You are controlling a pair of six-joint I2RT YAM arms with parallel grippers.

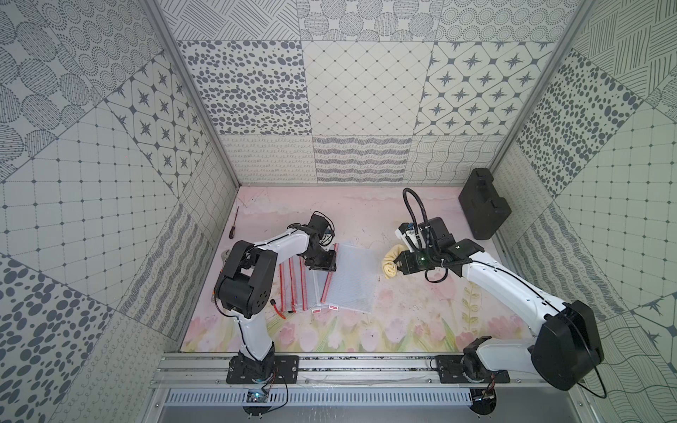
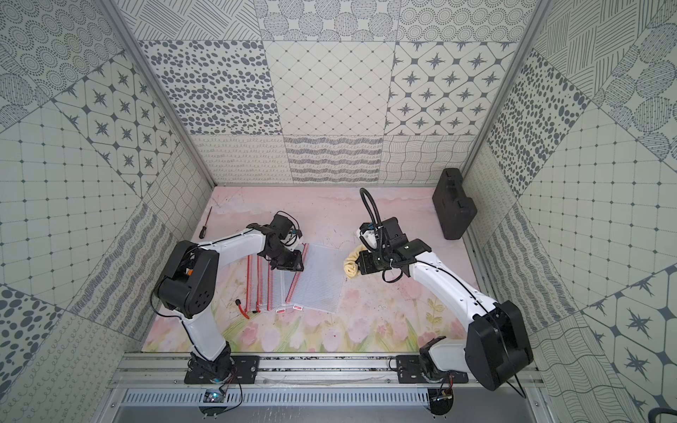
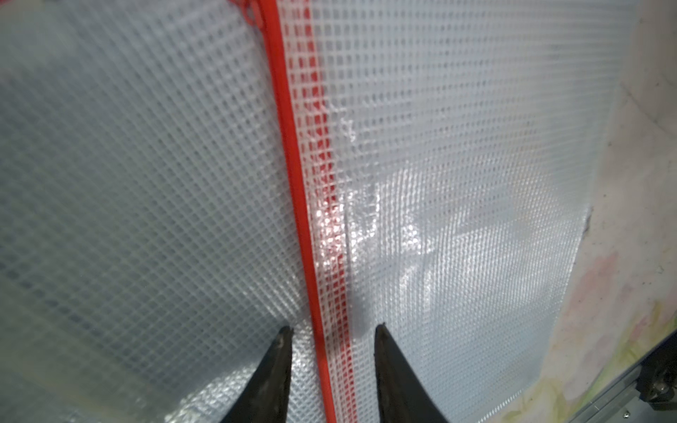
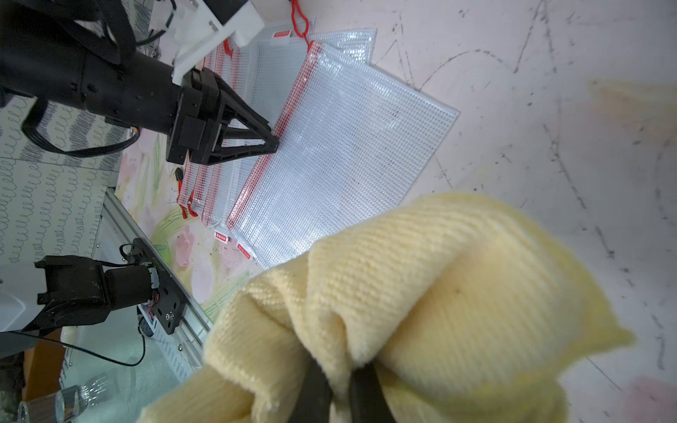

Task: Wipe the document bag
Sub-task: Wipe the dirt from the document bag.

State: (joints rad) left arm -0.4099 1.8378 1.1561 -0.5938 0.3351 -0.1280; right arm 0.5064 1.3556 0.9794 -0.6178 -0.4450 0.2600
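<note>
Covering the cell floor was one pink floral table mat (image 1: 403,322), scuffed with dark marks towards the back.

Item: black case (image 1: 483,205), standing in the far corner on the right arm's side, well apart from everything else.

Item: document bag (image 1: 353,278), clear mesh plastic with a red zip strip. It lay flat near the middle of the mat and topmost, with its zip side overlapping a fanned stack of further bags (image 1: 309,289) of the same kind.

Item: yellow cloth (image 1: 391,263), bunched and hanging just beside the document bag's far corner, on the side away from the zip. Whether it touched the mat could not be told.

Item: left gripper (image 3: 333,327), jaws partly parted with nothing clamped between them. The wrist view showed one fingertip (image 3: 284,335) on each side of the zip strip, at or just above the plastic.

Item: right gripper (image 4: 342,395), jaws closed tight on the gathered cloth, which hid most of both fingers.

Item: screwdriver (image 1: 233,223), lying alone near the left wall.

Item: red pull cord (image 1: 277,309), trailing from the stack's near end.

Item: red-and-white label (image 1: 333,307), at the near corner of the document bag.
</note>
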